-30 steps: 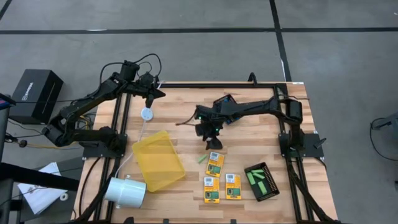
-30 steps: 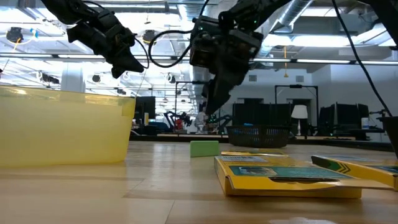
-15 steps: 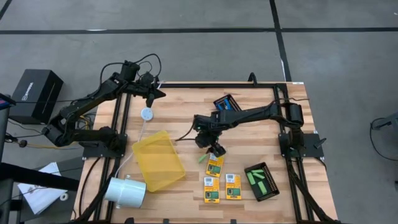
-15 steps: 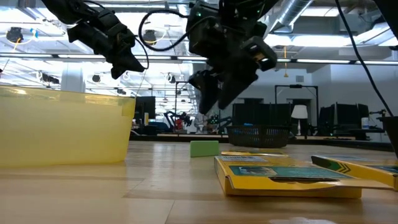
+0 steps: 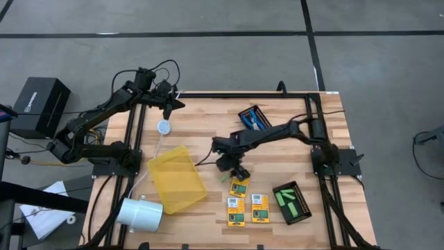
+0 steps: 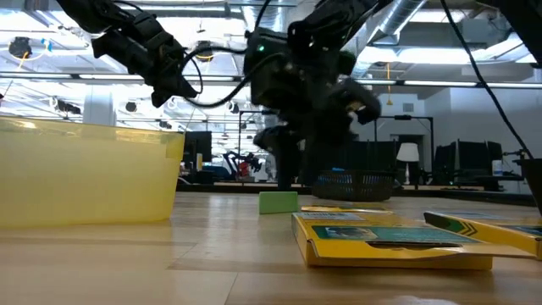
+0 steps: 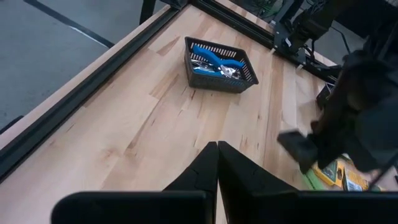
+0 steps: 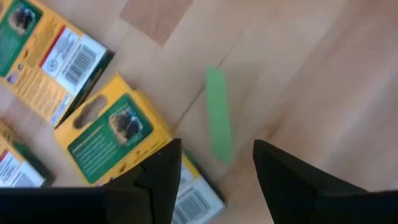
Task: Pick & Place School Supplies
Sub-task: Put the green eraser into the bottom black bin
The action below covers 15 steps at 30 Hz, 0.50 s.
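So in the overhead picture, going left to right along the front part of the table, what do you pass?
White cylinder → yellow tray → loose green stick → crayon boxes → black mesh tray holding green sticks.

A robotics lab or workshop, set in a large open hall. Told by the grey concrete floor (image 5: 229,55) crossed with dark lines across the top of the high view, the butcher-block table (image 5: 201,132) in a black metal frame (image 5: 135,149) at centre, a black equipment case (image 5: 38,104) at the far left edge, and, in the low view, exposed ceiling ducts (image 6: 406,21) at upper right with long strip lights (image 6: 59,80) at left. Probably more workstations and dark equipment stands (image 6: 398,157) far back at centre right, though too small and dim to make out clearly.
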Tool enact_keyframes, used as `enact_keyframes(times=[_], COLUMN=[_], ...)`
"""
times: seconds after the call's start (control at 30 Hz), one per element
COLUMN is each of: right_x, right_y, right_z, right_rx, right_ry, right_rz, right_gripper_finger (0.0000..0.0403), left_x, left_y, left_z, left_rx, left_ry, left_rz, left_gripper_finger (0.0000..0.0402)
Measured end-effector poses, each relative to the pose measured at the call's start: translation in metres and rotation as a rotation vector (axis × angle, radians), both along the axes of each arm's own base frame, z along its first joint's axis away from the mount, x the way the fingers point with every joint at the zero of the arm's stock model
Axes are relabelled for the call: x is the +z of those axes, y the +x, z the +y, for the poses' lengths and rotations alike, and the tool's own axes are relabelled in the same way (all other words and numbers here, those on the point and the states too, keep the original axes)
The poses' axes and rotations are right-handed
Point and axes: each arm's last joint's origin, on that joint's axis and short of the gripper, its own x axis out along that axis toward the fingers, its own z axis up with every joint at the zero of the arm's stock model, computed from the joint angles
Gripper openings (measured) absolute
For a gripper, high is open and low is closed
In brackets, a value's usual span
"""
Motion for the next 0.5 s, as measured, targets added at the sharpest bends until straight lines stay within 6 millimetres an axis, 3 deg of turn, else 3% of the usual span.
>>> enact_keyframes(times=[0.5], right_x=[0.0018], right_y=[0.0081], right_z=[0.0068], right_rx=[0.024], right_ry=[0.049], right_rz=[-0.054], right_gripper_finger=[0.0171], left_x=[0.0005], left_y=[0.0005], left_z=[0.0001], left_rx=[-0.006], left_ry=[0.012], left_rz=[-0.003], left_gripper_finger=[0.0002])
